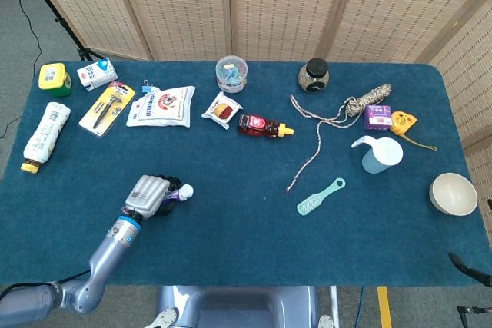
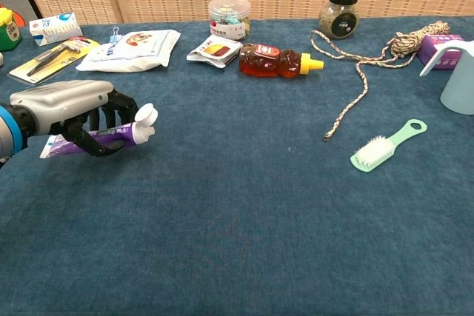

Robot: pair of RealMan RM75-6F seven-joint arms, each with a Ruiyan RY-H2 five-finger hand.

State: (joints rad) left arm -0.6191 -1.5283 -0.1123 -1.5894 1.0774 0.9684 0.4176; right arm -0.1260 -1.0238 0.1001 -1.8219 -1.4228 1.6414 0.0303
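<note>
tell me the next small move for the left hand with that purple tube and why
Probably a short lift straight up. The left hand has its fingers curled around the purple tube, white cap pointing right, and the tube's tail looks close to the blue table. Raising it first would avoid dragging it before carrying it anywhere.

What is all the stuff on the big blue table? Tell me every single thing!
Tube: 1, purple with white cap, held near the table's left front.
Honey bottle: 1, amber, yellow cap, middle back.
Snack packet: 1, white, left of honey.
Clear tub: 1, back middle.
Jar: 1, black lid, back.
Rope: 1, speckled, right of centre.
Brush: 1, mint green, centre right.
Jug: 1, pale blue, right.
Bowl: 1, cream, far right.
Purple box: 1, right.
White pouch: 1, back left.
Razor pack: 1, yellow, left.
White bottle: 1, far left.
Left hand: grips the tube.
</note>
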